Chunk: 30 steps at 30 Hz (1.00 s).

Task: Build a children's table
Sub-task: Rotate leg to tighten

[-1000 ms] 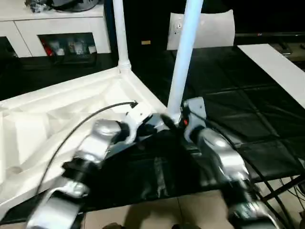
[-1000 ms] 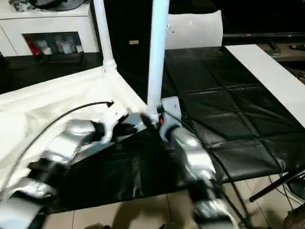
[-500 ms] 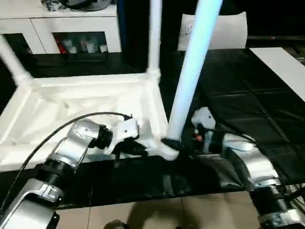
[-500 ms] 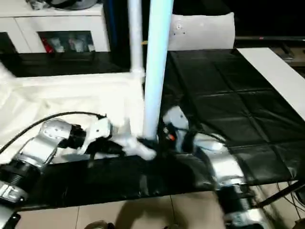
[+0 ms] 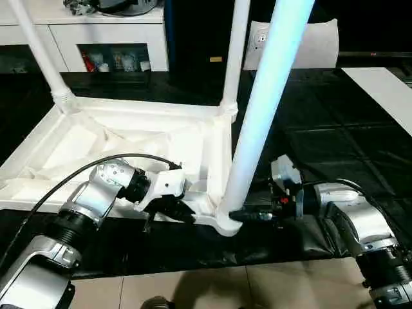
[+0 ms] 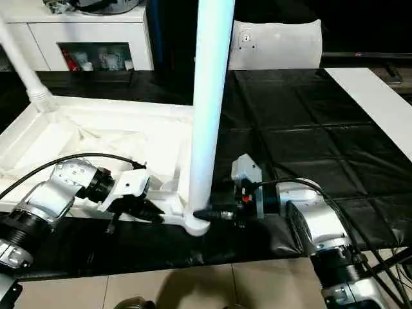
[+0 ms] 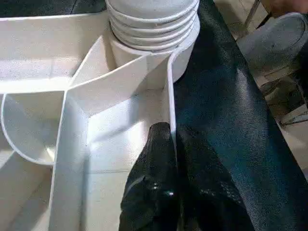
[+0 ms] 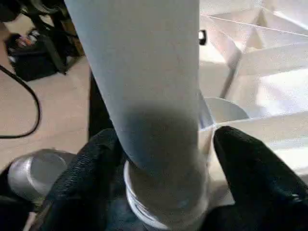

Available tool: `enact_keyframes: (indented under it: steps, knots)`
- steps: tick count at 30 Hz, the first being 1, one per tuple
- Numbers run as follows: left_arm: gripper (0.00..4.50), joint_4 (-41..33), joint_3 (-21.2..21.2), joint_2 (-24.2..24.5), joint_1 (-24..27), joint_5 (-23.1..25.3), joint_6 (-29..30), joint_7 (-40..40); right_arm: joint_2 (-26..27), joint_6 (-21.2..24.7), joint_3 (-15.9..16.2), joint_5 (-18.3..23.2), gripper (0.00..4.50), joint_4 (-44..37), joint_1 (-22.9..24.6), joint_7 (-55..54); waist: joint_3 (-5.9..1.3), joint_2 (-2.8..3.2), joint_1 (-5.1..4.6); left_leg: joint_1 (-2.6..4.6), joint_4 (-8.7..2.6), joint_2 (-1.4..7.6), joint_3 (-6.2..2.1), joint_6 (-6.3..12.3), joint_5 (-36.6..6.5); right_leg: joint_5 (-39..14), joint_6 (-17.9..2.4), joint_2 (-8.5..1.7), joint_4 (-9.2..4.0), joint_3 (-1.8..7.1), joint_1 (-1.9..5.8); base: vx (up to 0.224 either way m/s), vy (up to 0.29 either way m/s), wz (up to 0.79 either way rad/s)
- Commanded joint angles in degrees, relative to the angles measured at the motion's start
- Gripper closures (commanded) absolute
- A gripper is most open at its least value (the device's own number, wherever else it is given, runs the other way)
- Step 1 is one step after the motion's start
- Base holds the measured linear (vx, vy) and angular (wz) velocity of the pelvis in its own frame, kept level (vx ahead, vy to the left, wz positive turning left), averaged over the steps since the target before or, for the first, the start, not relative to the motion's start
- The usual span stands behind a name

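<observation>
Nearest of all, the two silver forearms reach forward over a black mat [image 5: 335,161] toward the near corner of the upturned tabletop [image 5: 96,138], which lies ribs-up on that mat. The left gripper [image 7: 172,144] is closed on the tabletop's thin near rim wall, one black finger on either side of it, just beside the corner socket [image 7: 151,41]. The right gripper [image 8: 161,163] comes in from the opposite side at the base of the near leg [image 5: 264,109]; its two black fingers [image 8: 255,178] flank the leg on either side just above the ribbed collar, spread around it, and whether the pads actually press on the tube cannot be told. That leg stands in the near right corner socket and rises up out of the picture, leaning a little toward the right.

Further back, a second leg [image 5: 233,55] stands upright in the far right corner, and a third leg [image 5: 37,51] rises from the far left corner, tilted leftward. Beyond the tabletop, a flat white sheet [image 6: 376,106] lies on the mat at the right. At the back stand a white cushion-like panel [image 6: 277,44] and a white cabinet [image 5: 96,32] with open shelves.
</observation>
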Motion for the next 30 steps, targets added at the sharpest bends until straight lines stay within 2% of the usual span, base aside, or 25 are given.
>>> enact_keyframes:
  steps: [1,4,5,9,11,14,17,19,20,21,22,23,24,25,26,27,28,29,30]
  knots:
    - [4.5,-0.27,-2.27,-0.15,-0.99,0.39,-1.31,-2.25,-0.24,0.47,0.29,0.49,1.54,-0.68,-1.01,0.82,-3.73,-0.13,-0.17,0.93,-4.01,2.21,-0.36,1.53,-14.87,-14.6,-12.55,-3.41,-4.32,2.14,2.43,0.0,0.0,0.0]
    - [4.5,-0.07,-2.37,-0.07,-0.89,0.76,-1.71,-2.48,0.2,0.95,0.46,0.82,1.66,-0.33,-1.28,0.85,-3.72,-0.32,-0.15,0.92,-4.0,2.16,-0.35,1.38,-15.04,-14.99,-12.43,-3.42,-4.35,2.14,2.44,0.0,0.0,0.0]
    - [4.5,-0.07,-2.37,-0.07,-0.89,0.76,-1.71,-2.48,0.2,0.95,0.46,0.82,1.94,-0.33,-1.28,0.85,-3.73,-0.21,-0.09,0.91,-4.01,2.21,-0.39,1.33,-14.91,-15.11,-12.4,-3.5,-4.32,2.15,2.43,0.0,0.0,0.0]
    - [4.5,-0.07,-2.22,-0.18,-0.77,0.66,-1.63,-2.74,0.77,1.17,0.73,0.95,2.12,0.15,-1.69,0.78,-3.76,-0.3,-0.14,0.92,-3.96,2.18,-0.35,1.38,-14.31,-14.69,-12.45,-3.45,-4.26,2.14,2.4,0.0,0.0,0.0]
    - [4.5,0.04,-2.16,-0.2,-0.81,0.65,-1.69,-2.76,0.88,1.63,0.69,1.25,2.36,0.22,-1.84,0.81,-3.76,-0.09,-0.04,0.92,-3.98,2.18,-0.38,1.35,-14.27,-14.64,-12.44,-3.44,-4.22,2.13,2.42,0.0,0.0,0.0]
    - [4.5,0.01,-2.02,-0.31,-0.72,0.54,-1.39,-2.57,0.93,2.58,0.7,1.79,2.45,-0.21,-1.74,0.83,-3.8,-0.12,-0.13,0.9,-3.96,2.15,-0.36,1.26,-14.32,-14.33,-12.41,-3.41,-4.24,2.13,2.5,0.0,0.0,0.0]
    - [4.5,0.32,-1.8,-0.92,-1.02,2.47,0.64,1.67,0.73,4.79,1.15,2.87,2.5,-2.99,-0.12,1.08,-3.74,-0.14,-0.03,1.0,-3.96,2.17,-0.34,1.19,-14.55,-14.93,-12.24,-3.41,-4.31,2.15,2.43,0.0,0.0,0.0]
    - [4.5,0.3,-1.22,-1.7,-1.21,2.8,2.94,4.12,1.11,5.37,0.96,3.15,2.5,-3.63,0.42,0.3,-3.67,-0.08,0.02,1.08,-4.0,2.2,-0.29,1.01,-14.86,-15.61,-11.96,-3.38,-4.43,2.23,2.35,0.0,0.0,0.0]
    - [4.5,-0.28,0.19,-3.4,-1.28,1.82,6.89,7.01,2.25,6.22,0.51,3.26,2.51,-4.44,1.16,-2.12,-3.54,-0.1,0.15,1.2,-4.06,2.21,-0.31,0.86,-15.72,-17.0,-11.7,-3.41,-4.62,2.23,2.22,0.0,0.0,0.0]
    - [4.5,-0.28,0.19,-3.4,-1.28,1.82,6.89,7.01,2.25,6.22,0.51,3.26,2.51,-4.44,1.16,-2.12,-3.46,-0.17,0.06,1.26,-4.13,2.26,-0.25,0.62,-16.14,-17.75,-11.77,-3.47,-4.66,2.29,2.21,0.0,0.0,0.0]
    - [4.5,-0.82,1.19,-4.56,-1.32,0.83,9.7,8.56,3.14,6.68,0.24,3.1,2.51,-4.85,1.56,-4.07,-3.38,-0.17,0.17,1.28,-4.17,2.09,-0.43,0.33,-17.22,-20.61,-11.07,-3.56,-4.94,2.2,2.22,0.0,0.0,0.0]
    - [4.5,-1.94,3.21,-7.32,-1.8,-0.6,15.11,12.82,6.32,7.38,-0.02,0.9,2.51,-4.83,1.87,-11.27,-3.33,0.1,0.16,1.49,-4.23,2.14,-0.48,-0.28,-17.68,-22.05,-10.6,-3.62,-5.05,2.29,2.04,0.0,0.0,0.0]
    - [4.5,-2.29,3.83,-8.29,-2.05,-0.83,16.96,14.55,7.77,7.43,-0.06,-0.3,2.51,-4.59,1.8,-14.46,-3.21,-0.12,-0.18,1.38,-4.27,1.93,-0.6,-1.02,-18.27,-23.67,-10.05,-3.56,-5.19,2.18,1.89,0.0,0.0,0.0]
    - [4.5,-2.3,4.59,-9.62,-2.39,-1.08,18.61,16.78,9.7,8.06,-0.18,-1.96,2.51,-3.71,1.21,-18.84,-3.19,-0.24,-0.45,1.2,-4.36,1.76,-0.75,-1.4,-18.36,-25.06,-9.43,-3.58,-5.21,2.04,2.06,0.0,0.0,0.0]
    - [4.5,-2.18,5.28,-10.88,-2.71,-1.32,20.06,18.84,11.51,8.93,-0.38,-3.37,2.52,-2.78,0.51,-22.88,-3.28,-0.25,-0.86,1.34,-4.35,1.61,-0.93,-1.82,-18.88,-27.75,-8.1,-3.63,-5.54,1.88,1.94,0.0,0.0,0.0]
    - [4.5,-1.8,6.25,-12.89,-3.25,-1.5,22.47,22.14,14.46,10.47,-0.99,-4.91,2.52,-1.3,-0.85,-28.84,-3.25,-0.5,-1.21,1.22,-4.37,1.58,-0.95,-1.74,-18.83,-28.26,-7.73,-3.62,-5.66,1.91,1.96,0.0,0.0,0.0]
    - [4.5,-1.45,6.88,-13.93,-3.6,-1.27,23.57,24.39,16.0,11.44,-1.5,-5.32,2.52,-0.65,-1.64,-31.69,-3.08,-0.38,-2.07,0.52,-4.56,1.37,-1.22,-2.09,-18.92,-29.22,-7.22,-3.52,-5.5,1.65,2.29,0.0,0.0,0.0]
    - [4.5,-1.17,7.41,-14.75,-3.9,-1.04,24.43,26.23,17.26,12.25,-1.92,-5.65,2.53,-0.15,-2.3,-33.99,-3.25,-0.16,-2.59,0.85,-4.42,1.34,-1.32,-2.11,-19.63,-30.09,-6.57,-3.54,-5.84,1.6,2.01,0.0,0.0,0.0]
    - [4.5,-0.74,8.25,-16.05,-4.4,-0.94,25.84,28.76,19.44,13.7,-2.67,-5.97,2.54,0.54,-3.19,-37.63,-3.37,-0.07,-3.16,0.85,-4.27,1.23,-1.28,-1.83,-19.33,-28.47,-6.87,-3.43,-5.83,1.74,1.99,0.0,0.0,0.0]
